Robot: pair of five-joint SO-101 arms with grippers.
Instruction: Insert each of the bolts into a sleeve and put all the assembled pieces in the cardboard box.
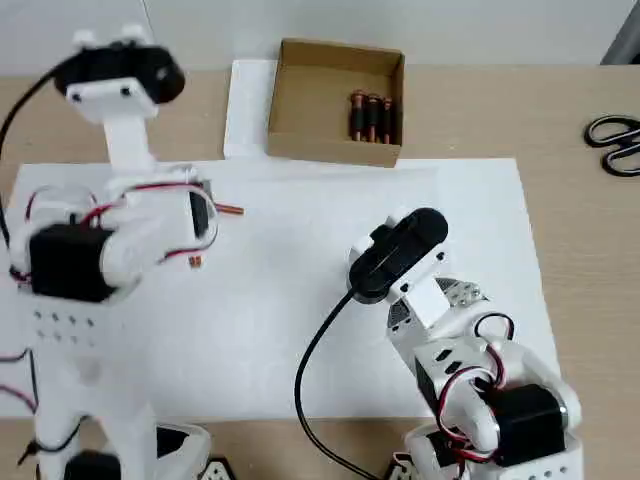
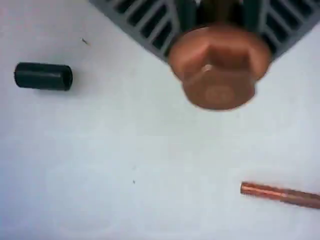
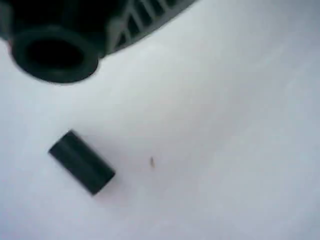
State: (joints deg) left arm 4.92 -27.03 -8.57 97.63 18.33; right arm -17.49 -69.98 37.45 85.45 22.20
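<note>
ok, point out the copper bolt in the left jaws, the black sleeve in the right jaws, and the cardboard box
copper hex-head bolt [image 2: 218, 75]: left wrist view, face of its head.
black cylindrical sleeve [image 3: 55, 75]: right wrist view, rim of its open end.
brown cardboard box [image 1: 310, 100]: high view, bare floor.

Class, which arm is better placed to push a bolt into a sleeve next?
Left, likely: the left fingers grip a copper bolt; the right fingers grip a black sleeve to receive it.

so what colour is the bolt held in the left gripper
Copper-coloured. The held bolt shows best in the left wrist view.
</note>
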